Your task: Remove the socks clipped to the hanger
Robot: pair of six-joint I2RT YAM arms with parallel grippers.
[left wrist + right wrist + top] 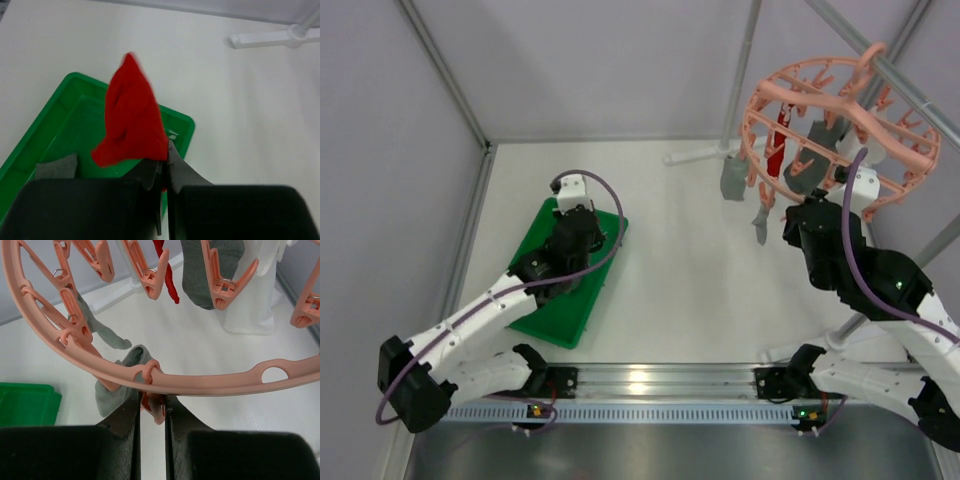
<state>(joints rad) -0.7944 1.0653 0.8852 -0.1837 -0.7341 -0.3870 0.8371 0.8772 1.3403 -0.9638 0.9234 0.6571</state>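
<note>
Under the salmon-pink plastic oval-ring hanger (210, 382), my right gripper (152, 396) is closed to a narrow gap around one small salmon-pink dangling clip (156, 412). Both pads appear to press its sides, though the ring hides the clip's top. Just left of that clip hangs a light grey limp sock (112, 395); whether this clip holds it, I cannot tell. Farther along the ring, a second grey sock (102, 332), a thin red sock (167, 277) and a dark grey sock (207, 270) hang from other clips.

Only the left wrist view shows my other grip. My left gripper (164, 155) is fully closed on the lower edge of a bright red fabric sock (132, 120), which stands up above the fingers over a green plastic rectangular tray (40, 120). One flat grey sock (56, 167) lies inside the tray.

Only the overhead view shows the hanger tilted, its curved hook over a slanted metal rail (910, 84) at far right, and the tray on the white table (690, 260) at left, well apart from the hanger. That view hides both sets of fingers behind my wrists.
</note>
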